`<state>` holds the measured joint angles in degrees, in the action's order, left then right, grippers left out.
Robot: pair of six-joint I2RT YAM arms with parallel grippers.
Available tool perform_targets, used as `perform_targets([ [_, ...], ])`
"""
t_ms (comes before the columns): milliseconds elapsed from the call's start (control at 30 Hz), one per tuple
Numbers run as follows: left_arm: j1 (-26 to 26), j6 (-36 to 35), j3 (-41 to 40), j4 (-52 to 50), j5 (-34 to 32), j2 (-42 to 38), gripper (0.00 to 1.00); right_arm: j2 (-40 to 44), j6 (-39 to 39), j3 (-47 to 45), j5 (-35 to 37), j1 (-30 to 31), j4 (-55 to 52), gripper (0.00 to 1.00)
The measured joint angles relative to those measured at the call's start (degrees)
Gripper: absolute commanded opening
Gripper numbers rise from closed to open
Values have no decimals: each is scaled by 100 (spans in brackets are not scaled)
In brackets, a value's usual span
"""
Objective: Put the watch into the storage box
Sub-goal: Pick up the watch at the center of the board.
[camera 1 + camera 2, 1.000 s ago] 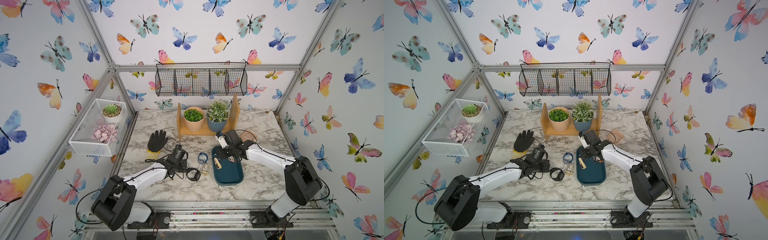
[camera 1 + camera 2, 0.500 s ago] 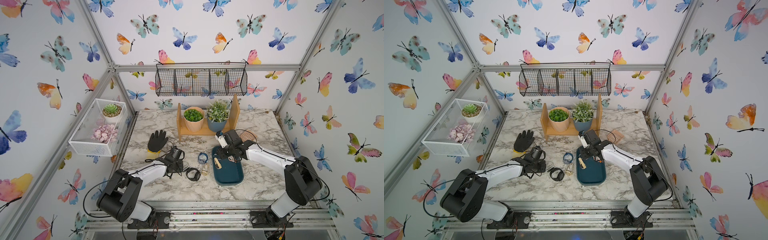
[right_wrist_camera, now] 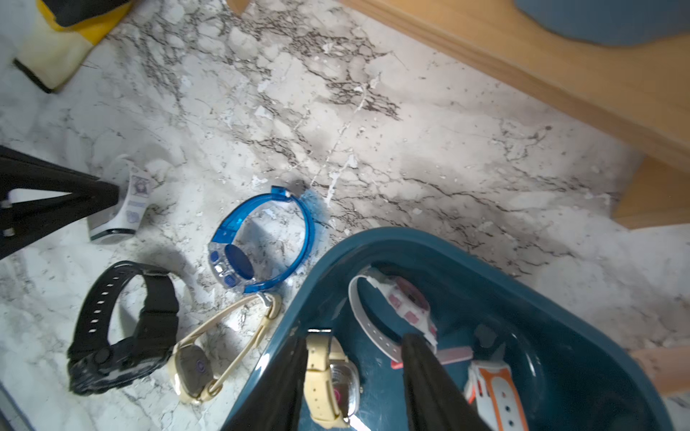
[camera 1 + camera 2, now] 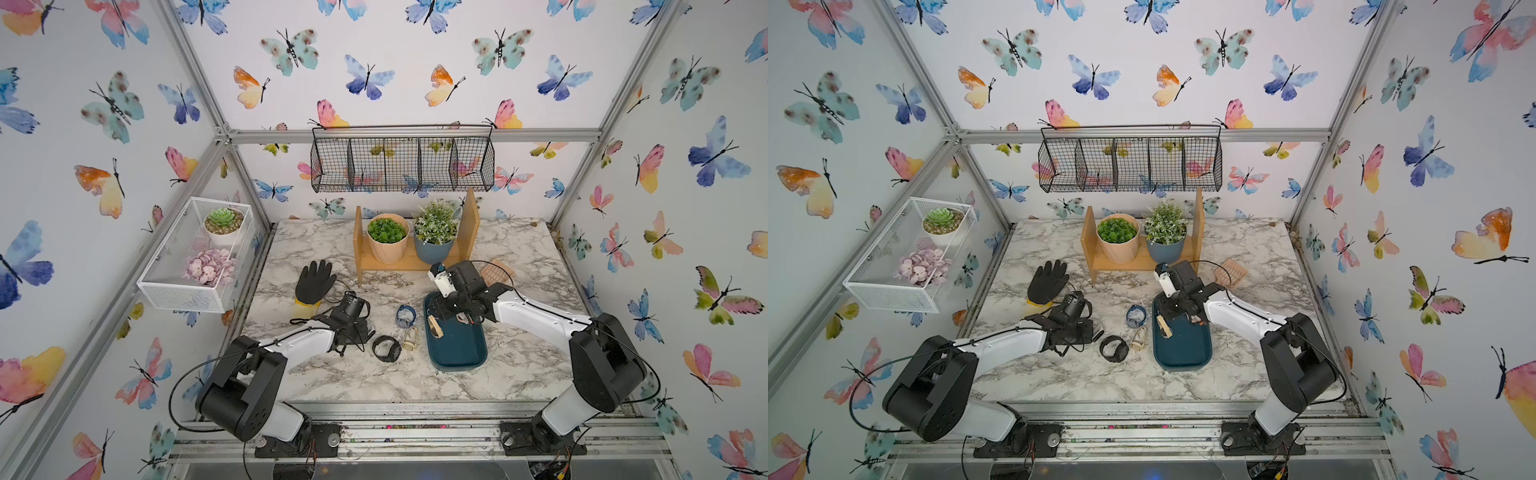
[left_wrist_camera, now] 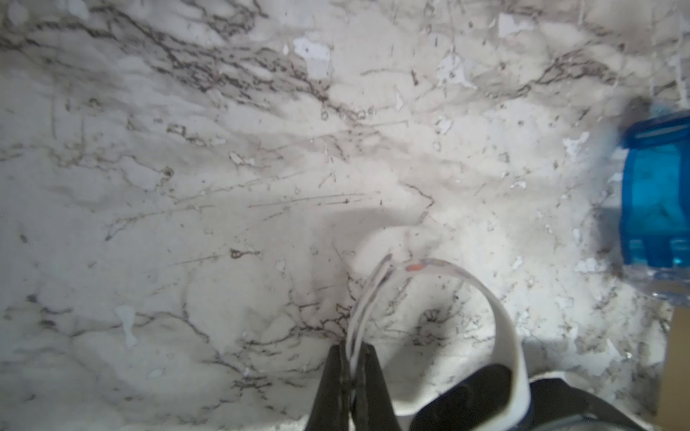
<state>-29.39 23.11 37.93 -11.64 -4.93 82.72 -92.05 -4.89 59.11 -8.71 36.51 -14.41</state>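
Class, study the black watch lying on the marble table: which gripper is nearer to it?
Left. The left gripper, shut on a white watch strap, is just beside the black watch; the right gripper is farther, open over the storage box.

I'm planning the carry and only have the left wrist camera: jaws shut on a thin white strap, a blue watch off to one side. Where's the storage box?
Observer: The storage box lies on the right arm's side of the left gripper and the white watch it grips. A black watch, a beige watch and the blue watch lie on the table between.
Operator: Is the box free?
Observer: Not its far end: the right gripper hangs open over it, near the wooden shelf.
Operator: Anything inside already?
Observer: Three at that end: a cream watch, a white-and-pink watch and an orange-and-white watch.
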Motion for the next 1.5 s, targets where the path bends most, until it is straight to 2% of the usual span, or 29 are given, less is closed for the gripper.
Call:
perform_targets([
  [233,-509,-254,92,505,-162,-680,0,275,151,-173,-1220,-9,581,53],
  [367,-704,-356,92,863,-260,-988,0,275,70,-175,-1670,2,852,54],
  [667,-1117,-592,74,1261,-380,-999,0,251,-190,-175,-2614,48,1331,54],
  [800,-1290,-684,74,1331,-426,-951,0,122,-289,-155,-2778,140,1456,54],
  [1067,-1311,-848,74,1432,-426,-927,0,-162,-396,-70,-2841,260,1499,53],
  [1500,-1335,-922,74,1447,-424,-927,0,-354,-535,-4,-2850,299,1694,41],
])
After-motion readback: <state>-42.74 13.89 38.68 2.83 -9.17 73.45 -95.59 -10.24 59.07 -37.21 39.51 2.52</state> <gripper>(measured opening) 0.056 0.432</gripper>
